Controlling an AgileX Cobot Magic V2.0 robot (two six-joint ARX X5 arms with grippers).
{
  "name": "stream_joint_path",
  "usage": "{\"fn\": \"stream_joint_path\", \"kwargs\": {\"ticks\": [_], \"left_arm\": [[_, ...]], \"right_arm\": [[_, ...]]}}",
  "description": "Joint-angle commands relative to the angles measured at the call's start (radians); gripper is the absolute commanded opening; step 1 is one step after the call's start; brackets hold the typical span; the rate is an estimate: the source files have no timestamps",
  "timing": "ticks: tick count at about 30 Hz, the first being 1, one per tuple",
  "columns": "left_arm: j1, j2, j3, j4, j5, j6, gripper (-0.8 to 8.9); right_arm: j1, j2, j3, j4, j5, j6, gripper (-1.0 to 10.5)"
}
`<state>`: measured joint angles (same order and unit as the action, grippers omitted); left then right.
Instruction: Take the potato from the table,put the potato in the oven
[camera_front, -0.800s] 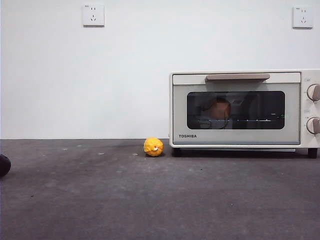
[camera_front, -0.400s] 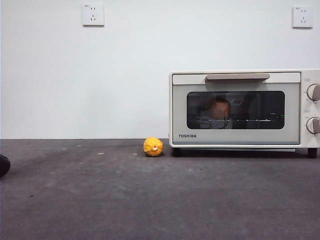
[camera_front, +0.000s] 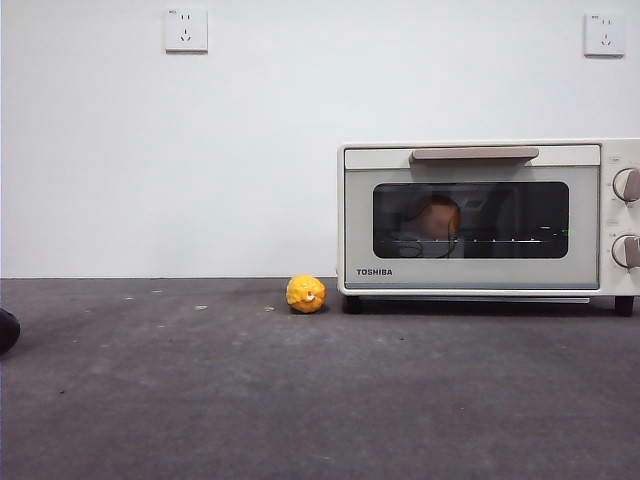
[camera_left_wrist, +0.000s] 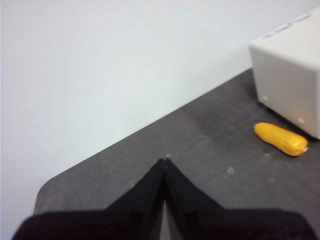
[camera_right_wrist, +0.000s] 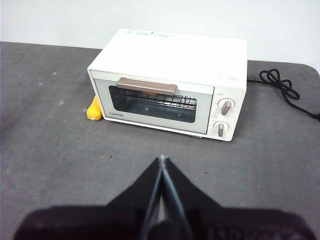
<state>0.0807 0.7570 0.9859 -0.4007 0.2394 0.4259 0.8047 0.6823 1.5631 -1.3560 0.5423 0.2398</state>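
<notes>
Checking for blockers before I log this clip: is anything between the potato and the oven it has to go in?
Nothing visible does. The potato already shows behind the glass of the oven, whose door is closed. Both the left gripper and right gripper are shut, holding nothing, back from the oven.

From the front I read "TOSHIBA" in dark capitals at the lower left of the door frame of the oven (camera_front: 480, 215). My right wrist camera shows the same dark wordmark there, too small to spell out. Blue print on the oven's top and small red marks near the knobs are blurred past reading. Nothing else carries legible text.
</notes>
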Motion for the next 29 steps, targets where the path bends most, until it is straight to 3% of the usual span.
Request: {"fn": "stream_joint_path", "kwargs": {"ticks": [1,11,14,21,29], "left_arm": [[0.019,-0.103,-0.247,0.158,0.004,-0.073,-0.04],[0.021,-0.412,-0.763,0.378,-0.004,-0.272,-0.04],[-0.002,-0.494,-0.837,0.381,-0.013,-0.278,-0.04],[-0.060,-0.652,-0.962,0.380,-0.201,-0.366,-0.04],[-0.066,-0.753,-0.979,0.223,-0.214,-0.364,-0.04]], "right_arm": [[0.001,0.002,-0.006,-0.021,0.001,0.011,0.0],[0.001,0.002,-0.006,-0.021,0.001,0.011,0.0],[0.001,0.002,-0.006,-0.021,0.001,0.011,0.0],[0.001,0.002,-0.006,-0.021,0.001,0.011,0.0],[0.001,0.002,-0.006,-0.021,0.001,0.011,0.0]]}}
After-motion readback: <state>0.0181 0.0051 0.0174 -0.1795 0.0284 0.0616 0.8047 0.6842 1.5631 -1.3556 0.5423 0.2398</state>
